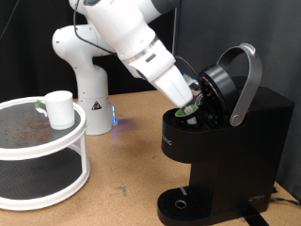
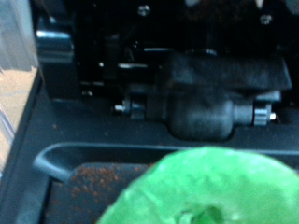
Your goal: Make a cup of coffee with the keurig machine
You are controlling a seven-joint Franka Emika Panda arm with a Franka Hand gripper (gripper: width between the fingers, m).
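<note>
The keurig machine [image 1: 226, 141] stands at the exterior view's right, its lid raised and the silver-grey arched handle [image 1: 246, 85] tipped back. My gripper [image 1: 193, 108] reaches down into the open brew head, shut on a small dark pod with a green lid [image 1: 195, 112]. In the wrist view the green lid [image 2: 206, 191] fills the lower part, blurred and very close, above the machine's black inner chamber [image 2: 201, 103]; my fingers do not show there. The white cup [image 1: 59, 108] stands on the top tier of a round shelf at the exterior view's left, apart from the machine.
The white two-tier round shelf [image 1: 38, 174] stands at the exterior view's left. The white robot base [image 1: 85, 75] is behind it. The machine's round drip base [image 1: 181, 203] has nothing on it. The wooden table [image 1: 127, 165] lies between shelf and machine.
</note>
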